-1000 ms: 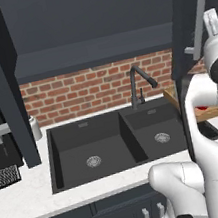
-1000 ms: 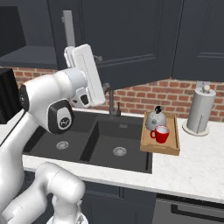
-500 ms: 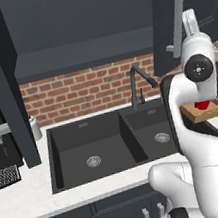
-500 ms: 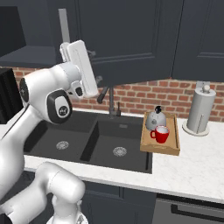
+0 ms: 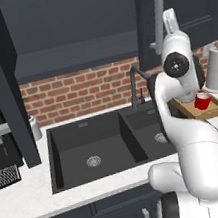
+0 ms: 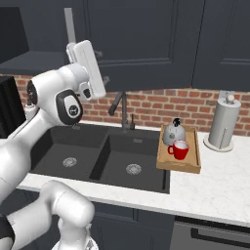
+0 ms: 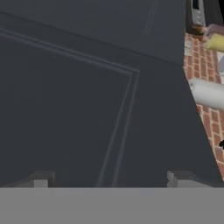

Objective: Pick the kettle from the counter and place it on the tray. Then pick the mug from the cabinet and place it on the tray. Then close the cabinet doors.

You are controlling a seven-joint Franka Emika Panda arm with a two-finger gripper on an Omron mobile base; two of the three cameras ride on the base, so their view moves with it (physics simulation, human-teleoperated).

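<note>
From the left base view, your arm is raised beside the right cabinet door [image 5: 164,10], placed to swing it. Right base view: kettle [image 6: 173,133] and mug [image 6: 179,150] sit together on the tray [image 6: 194,163]. Hand view: gripper [image 7: 109,179] spread, empty, facing the panel.

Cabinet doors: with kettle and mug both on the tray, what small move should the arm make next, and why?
Probably keep pushing the right cabinet door toward shut: the kettle and mug sit on the tray, while the gripper faces that door's panel and the cabinet is open.
</note>
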